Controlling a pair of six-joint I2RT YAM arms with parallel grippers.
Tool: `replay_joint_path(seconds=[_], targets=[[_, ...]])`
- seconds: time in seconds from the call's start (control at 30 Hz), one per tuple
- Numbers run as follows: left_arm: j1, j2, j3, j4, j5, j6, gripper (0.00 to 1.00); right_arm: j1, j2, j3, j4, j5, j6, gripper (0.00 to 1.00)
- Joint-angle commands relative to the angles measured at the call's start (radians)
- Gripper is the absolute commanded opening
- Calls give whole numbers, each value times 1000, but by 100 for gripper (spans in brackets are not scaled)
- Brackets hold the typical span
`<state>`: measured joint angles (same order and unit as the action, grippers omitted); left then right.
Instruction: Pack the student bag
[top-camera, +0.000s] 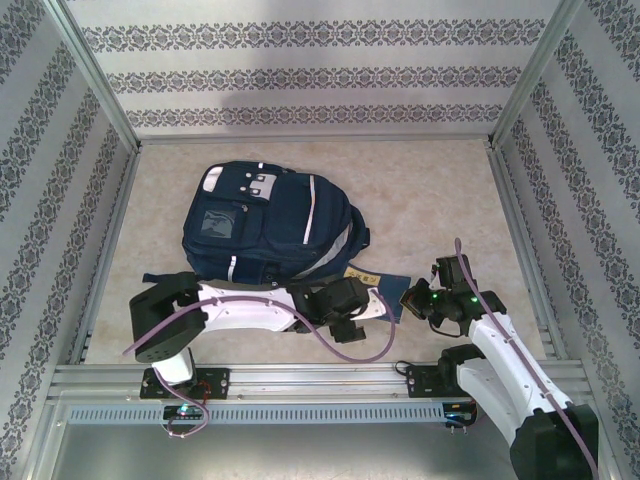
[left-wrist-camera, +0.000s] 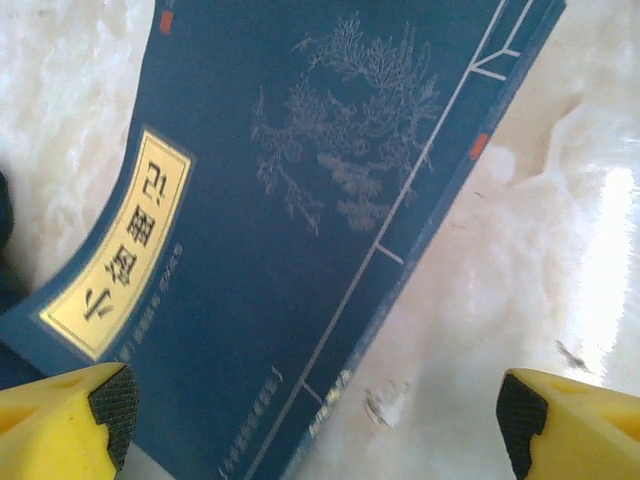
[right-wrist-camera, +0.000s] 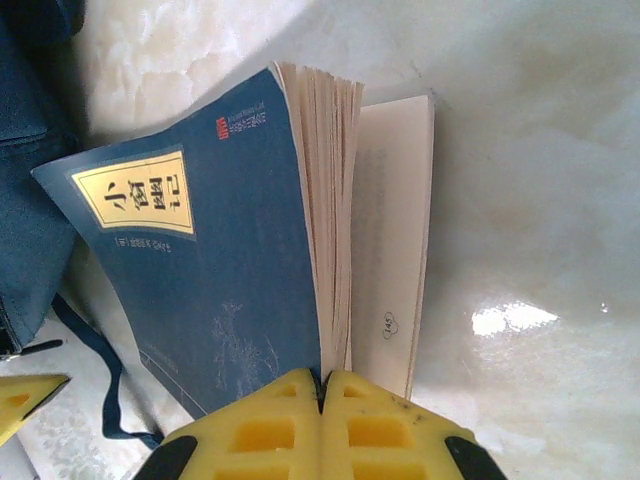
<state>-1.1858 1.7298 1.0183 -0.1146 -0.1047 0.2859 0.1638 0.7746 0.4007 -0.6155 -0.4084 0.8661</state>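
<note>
Beige tabletop (top-camera: 430, 190): I see the blue book (left-wrist-camera: 300, 250) beside the student bag (top-camera: 265, 225), unpacked; left gripper (left-wrist-camera: 315, 415) wide open and empty, right gripper (right-wrist-camera: 320, 395) closed at the book's edge.

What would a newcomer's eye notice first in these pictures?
The navy student bag lies flat, left of centre. By its near-right corner, a blue book with a gold label lies partly open: the shut right gripper sits at its fanned pages, the open left gripper hovers over its cover.
</note>
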Motion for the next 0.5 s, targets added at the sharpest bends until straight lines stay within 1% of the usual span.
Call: replay_joint_path(seconds=[0.0,0.07,0.17,0.27,0.33,0.4,0.43,0.47], targets=[[-11,36,-2,127,-10,150,91,-14,3,17,62,-53,20,4],[-11,51,-10,152,-11,154,90,-16,3,16,67,-58,23,4],[-11,90,-1,177,-50,166,87,-17,8,13,78,-71,32,4],[-11,142,24,201,-98,186,83,-18,14,12,91,-87,44,4],[-10,166,36,216,-111,193,77,-18,13,14,95,-96,54,4],[-11,180,44,234,-121,191,69,-18,6,16,94,-101,61,4],[-9,187,46,239,-122,194,60,-19,1,16,91,-102,65,4],[-11,189,47,245,-128,197,49,-19,-5,20,87,-104,65,4]])
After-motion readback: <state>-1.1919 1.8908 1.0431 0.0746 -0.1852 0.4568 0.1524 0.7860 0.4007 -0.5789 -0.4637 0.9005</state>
